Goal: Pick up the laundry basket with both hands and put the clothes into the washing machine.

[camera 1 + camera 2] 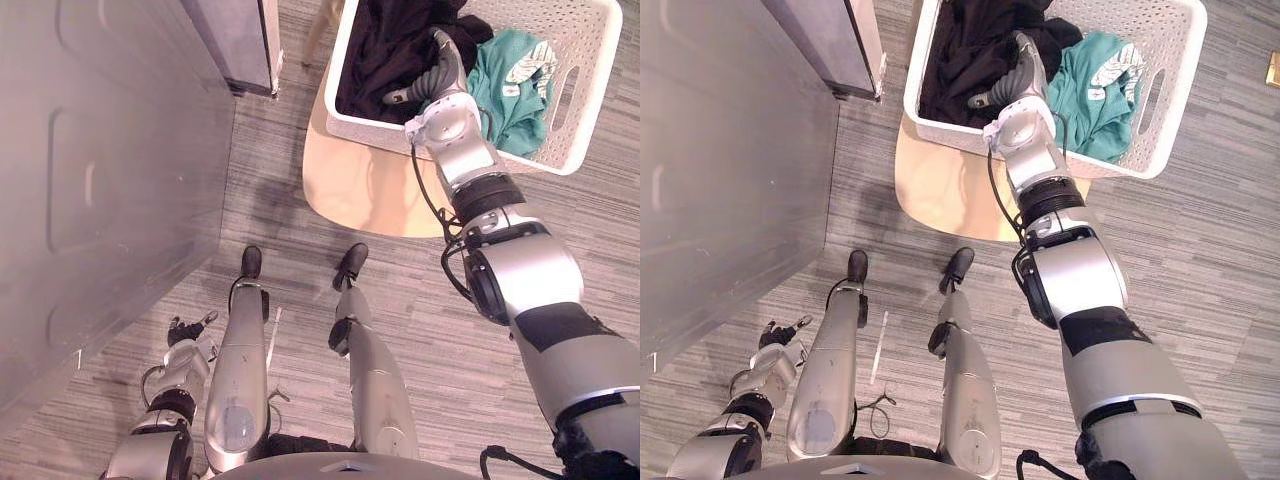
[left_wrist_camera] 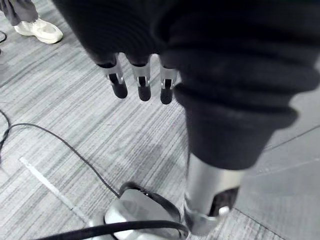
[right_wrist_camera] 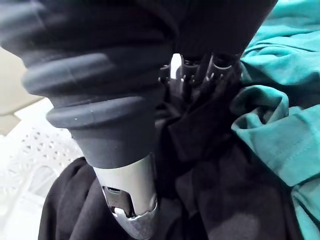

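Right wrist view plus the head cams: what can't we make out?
Grip of the right hand: sunk in the black garment in the right wrist view and both eye views; holding or not, cannot tell.
Far side of the laundry basket: partly cut off by the top edge of both eye views.
Basket floor: hidden under the black garment and the teal garment.

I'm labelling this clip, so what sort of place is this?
Probably a laundry area: a white laundry basket of black and teal clothes sits on a low table beside a grey appliance, likely the washer.
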### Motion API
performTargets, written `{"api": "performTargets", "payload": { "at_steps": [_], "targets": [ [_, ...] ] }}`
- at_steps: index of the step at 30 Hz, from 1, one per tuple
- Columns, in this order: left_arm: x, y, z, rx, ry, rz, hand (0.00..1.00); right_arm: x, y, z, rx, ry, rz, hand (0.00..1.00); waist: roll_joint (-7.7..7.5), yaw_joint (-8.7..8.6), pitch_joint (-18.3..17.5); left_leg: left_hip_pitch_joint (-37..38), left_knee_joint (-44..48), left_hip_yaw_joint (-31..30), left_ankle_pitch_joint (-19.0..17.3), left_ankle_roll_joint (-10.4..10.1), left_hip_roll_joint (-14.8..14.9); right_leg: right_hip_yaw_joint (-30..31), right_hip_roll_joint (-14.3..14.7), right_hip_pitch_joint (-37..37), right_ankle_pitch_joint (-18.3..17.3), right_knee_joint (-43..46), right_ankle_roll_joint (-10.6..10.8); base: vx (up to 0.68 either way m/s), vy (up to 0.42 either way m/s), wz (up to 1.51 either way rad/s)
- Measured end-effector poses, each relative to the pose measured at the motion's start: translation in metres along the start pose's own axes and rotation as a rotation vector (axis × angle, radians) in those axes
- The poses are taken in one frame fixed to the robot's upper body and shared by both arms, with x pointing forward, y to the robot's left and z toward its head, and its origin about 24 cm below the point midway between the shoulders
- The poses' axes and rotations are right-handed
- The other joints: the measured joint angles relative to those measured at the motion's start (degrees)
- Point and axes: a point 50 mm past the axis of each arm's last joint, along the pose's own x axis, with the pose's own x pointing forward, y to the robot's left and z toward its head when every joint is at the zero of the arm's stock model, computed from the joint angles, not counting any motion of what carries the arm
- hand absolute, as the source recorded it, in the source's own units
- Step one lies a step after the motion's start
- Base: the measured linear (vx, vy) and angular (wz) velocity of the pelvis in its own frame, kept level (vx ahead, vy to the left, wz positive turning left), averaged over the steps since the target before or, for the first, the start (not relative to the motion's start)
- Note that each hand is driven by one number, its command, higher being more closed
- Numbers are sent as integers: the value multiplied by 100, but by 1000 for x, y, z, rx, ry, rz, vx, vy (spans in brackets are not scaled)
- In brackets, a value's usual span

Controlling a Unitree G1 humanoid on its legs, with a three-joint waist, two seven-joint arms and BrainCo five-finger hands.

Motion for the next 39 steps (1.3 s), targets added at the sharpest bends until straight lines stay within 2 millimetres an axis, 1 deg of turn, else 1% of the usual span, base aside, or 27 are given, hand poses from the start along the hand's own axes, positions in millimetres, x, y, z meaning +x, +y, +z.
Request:
{"api": "performTargets", "payload": {
  "at_steps": [4,5,7,10,11,15,20,25,28,30,32,33,35,36,38,39],
  "targets": [
    [0,0,0,1,0,1,0,1,-3,2,0,-8,-8,0,-1,-6,0,-114,17,-39,55,-1,2,-41,-1,-73,-9,-1,23,-48,13,6],
    [0,0,0,1,0,1,0,1,-4,2,-2,-7,-10,100,-1,-6,-1,-157,17,-37,74,2,1,-41,-5,-116,-16,-1,33,-47,20,-2],
    [0,0,0,1,0,1,0,2,-7,5,-1,-16,-16,100,-3,-5,-2,-211,8,-40,109,1,2,-42,-6,-171,-24,-1,51,-49,17,0],
    [0,0,0,2,1,1,0,2,-6,3,-1,-13,-11,100,-3,6,-2,-211,-38,-50,167,-15,1,-51,-7,-180,-20,-1,56,-34,8,4],
    [0,0,0,2,1,1,0,2,-6,3,-1,-11,-9,100,-3,14,-2,-214,-39,-55,177,-25,2,-52,-5,-183,9,-1,98,-31,10,2],
    [0,0,-1,3,3,-1,0,2,-6,0,5,-7,-2,100,-8,25,-5,-221,-36,-54,194,-23,0,-52,-6,-183,11,-1,101,0,0,0],
    [1,3,-2,8,12,8,0,2,-4,-5,23,18,6,100,-65,28,-50,-223,-37,-43,196,-21,-4,-55,-6,-182,31,0,123,0,0,0],
    [2,7,-5,15,24,20,0,-2,5,-13,24,37,28,100,-142,28,-158,-227,-29,-38,188,-23,-8,-54,-3,-188,61,0,91,0,0,0],
    [2,7,-6,17,29,22,0,-5,9,-19,27,51,39,100,-164,44,-216,-226,10,-35,157,-23,-8,-48,5,-182,93,1,24,-5,11,-1],
    [2,7,-8,19,36,23,0,-8,16,-26,26,71,56,100,-164,61,-277,-220,60,-33,118,-17,-4,-33,17,-164,116,1,-8,-15,34,-5],
    [2,8,-8,19,43,24,0,-15,30,-37,32,109,93,100,-180,45,-361,-174,69,-25,100,-2,-5,-28,12,-117,152,1,-53,-17,37,-1],
    [2,7,-9,19,45,24,0,-18,34,-42,37,125,104,100,-180,45,-377,-150,70,-25,95,-1,-5,-29,12,-91,154,1,-56,-14,38,3],
    [1,7,-9,13,49,24,0,-31,55,-58,96,197,154,100,-186,48,-381,22,64,-23,78,-1,-6,-28,11,67,141,1,-78,-10,36,4],
    [1,7,-9,13,49,24,0,-36,62,-63,114,217,168,100,-193,45,-394,55,63,-21,72,-1,-5,-27,12,93,137,1,-82,-13,32,0],
    [2,7,-9,10,50,25,0,-56,88,-78,177,293,230,100,-210,17,-405,170,62,-5,48,3,-2,2,11,189,128,1,-93,-26,30,-3],
    [2,7,-9,8,52,25,0,-61,94,-82,192,312,247,100,-210,5,-405,198,62,-2,37,2,-1,4,11,219,120,1,-103,-35,30,-2]
  ]
}}
